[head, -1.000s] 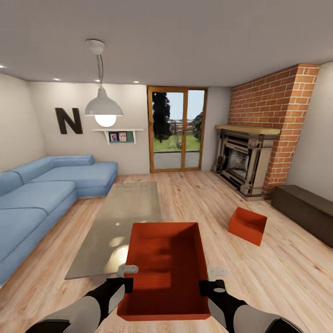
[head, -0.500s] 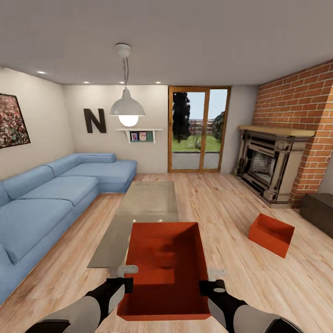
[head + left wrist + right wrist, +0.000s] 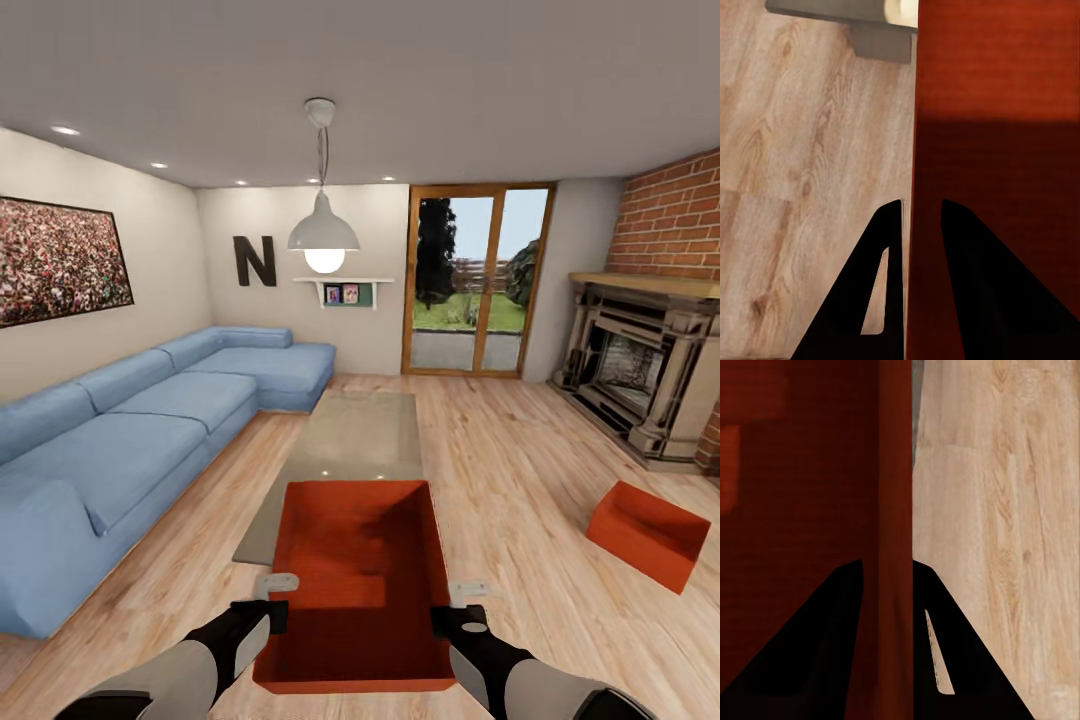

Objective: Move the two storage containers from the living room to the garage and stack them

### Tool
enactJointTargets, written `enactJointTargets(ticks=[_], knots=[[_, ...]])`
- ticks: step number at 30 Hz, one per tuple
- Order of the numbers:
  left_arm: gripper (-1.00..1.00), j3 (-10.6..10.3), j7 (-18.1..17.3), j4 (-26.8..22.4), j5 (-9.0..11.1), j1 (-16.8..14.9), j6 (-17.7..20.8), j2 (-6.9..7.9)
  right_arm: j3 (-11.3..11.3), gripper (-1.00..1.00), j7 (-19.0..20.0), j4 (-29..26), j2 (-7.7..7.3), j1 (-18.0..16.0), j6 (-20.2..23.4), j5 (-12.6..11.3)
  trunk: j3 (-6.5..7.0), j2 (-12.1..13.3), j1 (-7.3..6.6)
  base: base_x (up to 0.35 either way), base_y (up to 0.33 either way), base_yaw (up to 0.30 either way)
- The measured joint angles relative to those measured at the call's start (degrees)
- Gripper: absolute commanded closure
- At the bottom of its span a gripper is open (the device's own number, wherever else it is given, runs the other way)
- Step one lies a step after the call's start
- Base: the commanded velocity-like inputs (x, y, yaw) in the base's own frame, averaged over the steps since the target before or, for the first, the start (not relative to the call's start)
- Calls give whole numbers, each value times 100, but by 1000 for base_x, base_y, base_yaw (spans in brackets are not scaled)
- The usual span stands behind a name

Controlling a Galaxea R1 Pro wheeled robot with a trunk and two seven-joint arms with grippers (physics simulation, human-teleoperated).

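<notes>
Orange-red tub (image 3: 360, 580) aloft, twin tub (image 3: 648, 533) on planks

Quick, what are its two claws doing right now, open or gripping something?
Left gripper: closed on the left wall of the held storage container.
Right gripper: closed on its right wall.

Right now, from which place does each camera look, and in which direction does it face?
Head view: high on the robot, facing forward and down over the orange-red rectangular tub, with both forearms, the left claw and the right claw in sight.
Left wrist view: on the left arm, looking along two dark fingers astride one tub wall, over the light wood-plank floor.
Right wrist view: likewise on the right arm, its fingers astride the opposite wall.
Shared: all see the held tub and the floor.
</notes>
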Motion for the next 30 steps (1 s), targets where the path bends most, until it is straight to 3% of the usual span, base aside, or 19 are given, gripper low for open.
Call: enactJointTargets(ticks=[30], knots=[[100,4,4,0,-1,3,-3,-3,6,100,3,1,-2,0,0,-3,0,0,0,0,0,283]])
